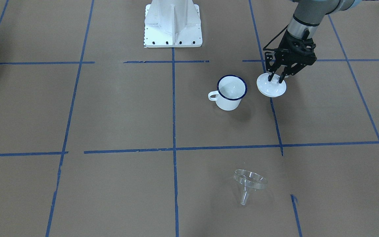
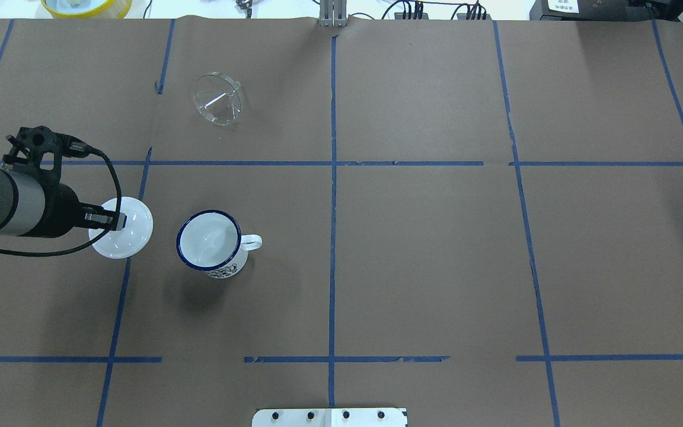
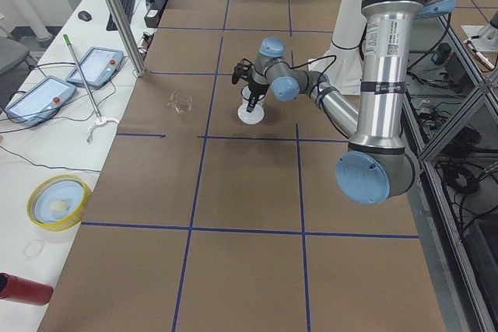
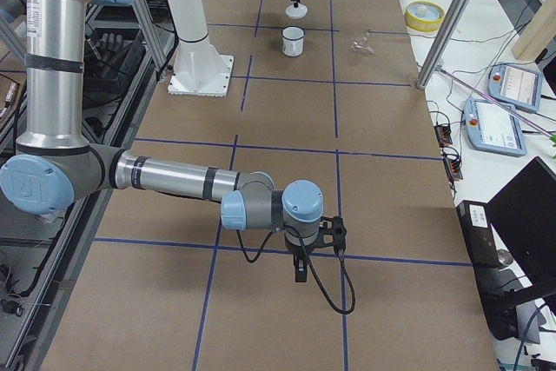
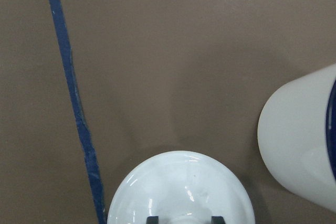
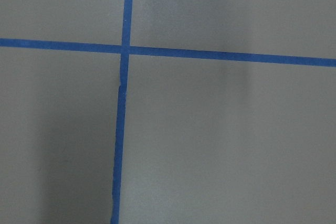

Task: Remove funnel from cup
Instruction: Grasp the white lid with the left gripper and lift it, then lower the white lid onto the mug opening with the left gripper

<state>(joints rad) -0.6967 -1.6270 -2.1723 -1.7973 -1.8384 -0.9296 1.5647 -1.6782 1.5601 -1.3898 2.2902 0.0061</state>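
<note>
No word, brand or number can be read. A sticker [image 3: 377, 36] on the left arm [image 3: 377, 91] carries print too small to make out. Low on the cup [image 2: 208, 240], a dark printed pattern [image 2: 223, 272] is illegible.

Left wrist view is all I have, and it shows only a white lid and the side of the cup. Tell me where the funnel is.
Observer: The funnel lies on its side on the table, well clear of the cup, toward the operators' side.
Operator: Check inside the cup.
Observer: Seen from overhead, nothing sits in the cup.
Operator: Report the right arm.
Observer: The right gripper hangs over bare table far from the cup and the funnel. I cannot tell whether it is open or shut.
</note>
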